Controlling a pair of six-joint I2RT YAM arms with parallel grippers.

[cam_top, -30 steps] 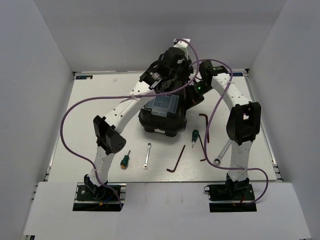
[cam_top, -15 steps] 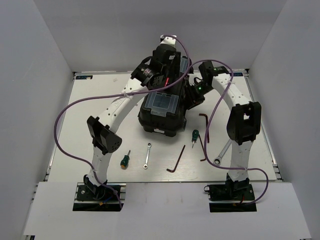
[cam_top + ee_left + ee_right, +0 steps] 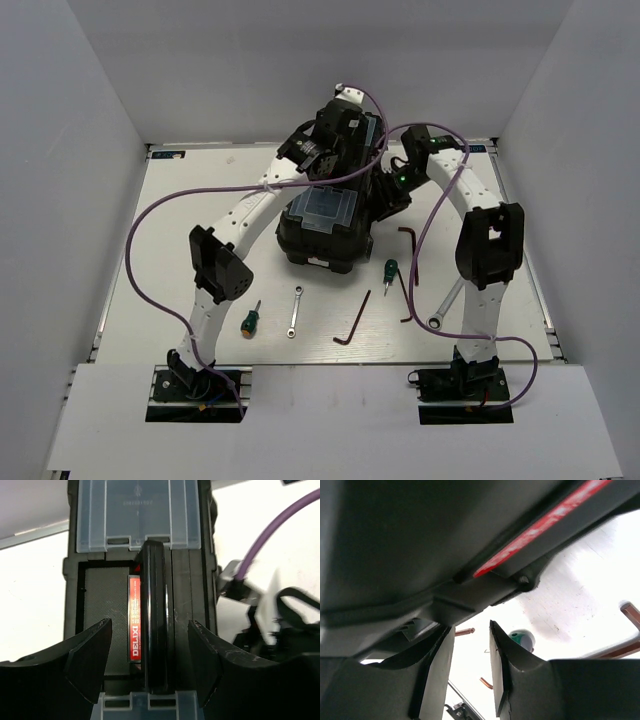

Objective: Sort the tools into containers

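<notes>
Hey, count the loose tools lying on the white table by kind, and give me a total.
Short green-handled screwdrivers: 2
Silver metal wrenches: 2
Thin dark L-shaped hex keys: 3
Total: 7

We see a case (image 3: 322, 248) of black plastic, matt on its body, with a finely grained panel (image 3: 104, 615) and a smooth, glossy handle (image 3: 155, 630). Its lids (image 3: 137, 510) are clear, faintly frosted plastic, and the red label (image 3: 134, 625) is shiny. The jaws of the left gripper (image 3: 150, 625) are matt black plastic, scuffed pale at the edges. On the white matt surface (image 3: 200, 200), the small wrench (image 3: 294, 312) and large wrench (image 3: 446, 304) are bright bare metal. The screwdriver handles (image 3: 249, 321) are green plastic and the hex keys (image 3: 352, 320) are dark, dull metal.
</notes>
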